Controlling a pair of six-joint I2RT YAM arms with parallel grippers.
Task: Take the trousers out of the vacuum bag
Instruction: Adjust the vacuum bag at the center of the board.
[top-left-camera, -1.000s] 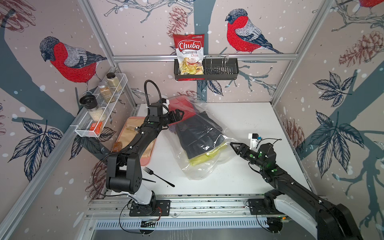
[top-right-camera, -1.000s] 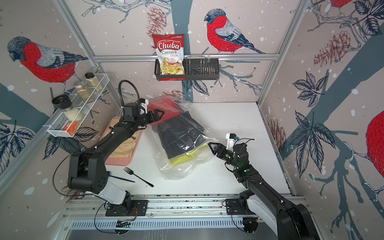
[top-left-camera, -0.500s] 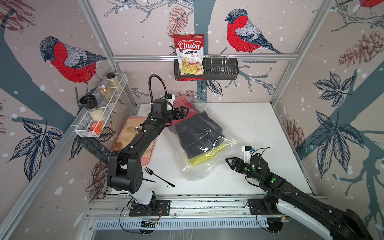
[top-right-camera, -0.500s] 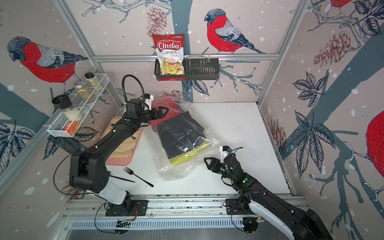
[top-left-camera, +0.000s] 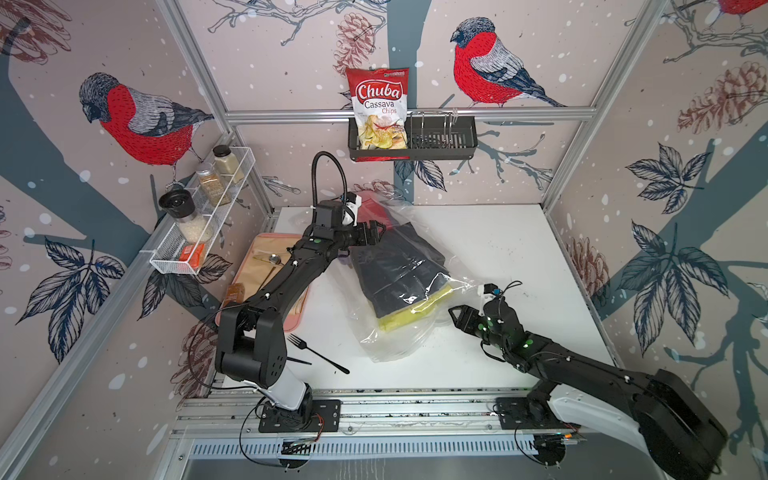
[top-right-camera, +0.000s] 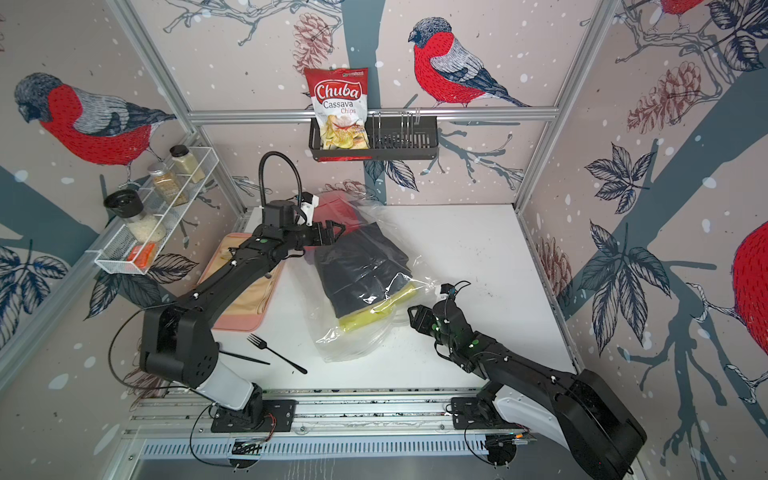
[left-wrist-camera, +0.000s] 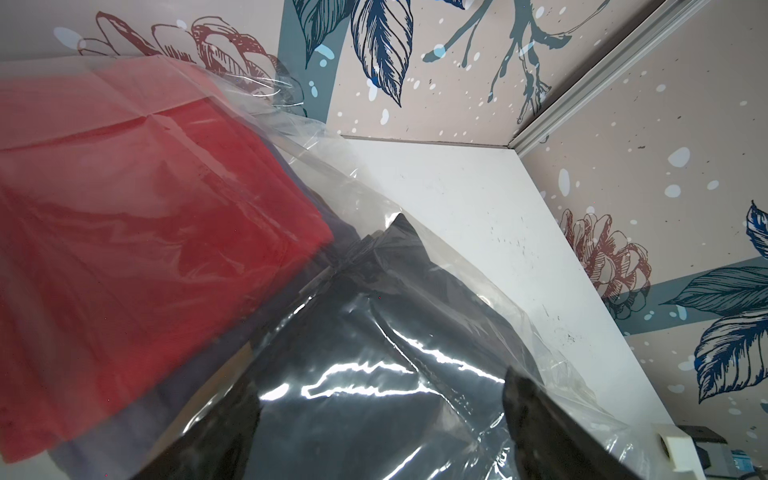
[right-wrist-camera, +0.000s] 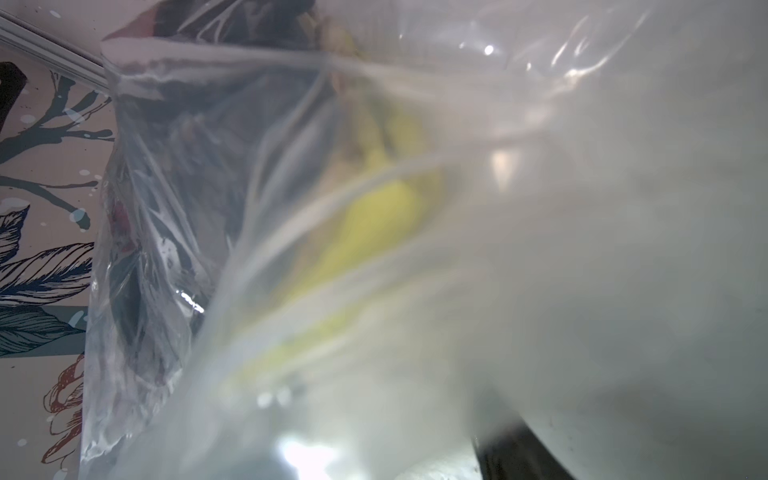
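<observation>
The left gripper (top-left-camera: 375, 233) stands wide open over the upper end of the bag (top-left-camera: 397, 343). In the left wrist view its fingers (left-wrist-camera: 540, 419) straddle the plastic over the black trousers (left-wrist-camera: 374, 332), with the red pair (left-wrist-camera: 145, 228) beside them and a purple one (left-wrist-camera: 174, 395) beneath. The left arm reaches from the lower left of the frame up to the centre, forearm slanting. A second ago this gripper sat a little further left, short of the black cloth.

The right gripper (top-left-camera: 454, 314) is low at the bag's right edge, just beside the yellow-green trousers (top-left-camera: 409, 313). Its wrist view is smothered in blurred plastic, so I cannot tell whether it pinches the bag or not. The right arm lies low, stretched from the lower right corner. A second ago its gripper was higher and further right — at the bag's right corner.

All the trousers are inside the bag, at mid-table.
</observation>
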